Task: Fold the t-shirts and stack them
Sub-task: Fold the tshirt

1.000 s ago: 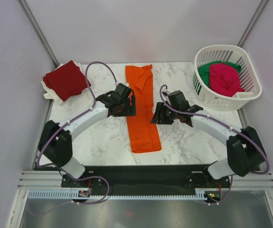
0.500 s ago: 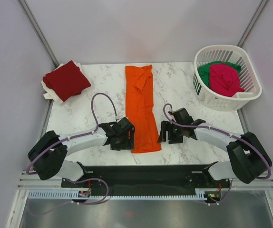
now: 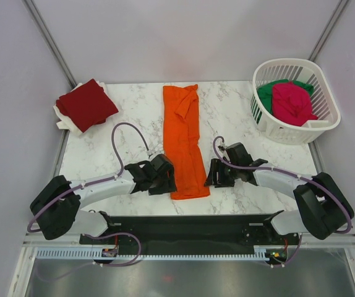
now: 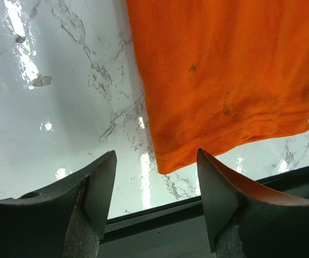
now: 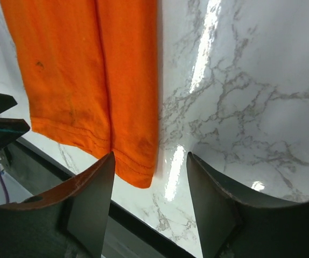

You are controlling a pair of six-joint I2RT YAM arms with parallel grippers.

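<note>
Left hand [image 4: 157, 166]: gaping wide and empty, hovering at the near left corner of the orange shirt [image 4: 219, 70], the hem lying just ahead of its fingertips. Right hand [image 5: 150, 161]: likewise gaping, empty, facing the hem's other corner. Between both hands the shirt is lying on the counter [image 3: 128, 117] as a long folded strip. Far beyond the left one, a red shirt [image 3: 86, 104] is sitting folded.

Two white-shelled arms [image 3: 100, 185], black joints [image 3: 60, 210] and bases, looping purple cables [image 3: 114, 141], dark wedge-shaped gripper fingers [image 4: 98, 183]
</note>
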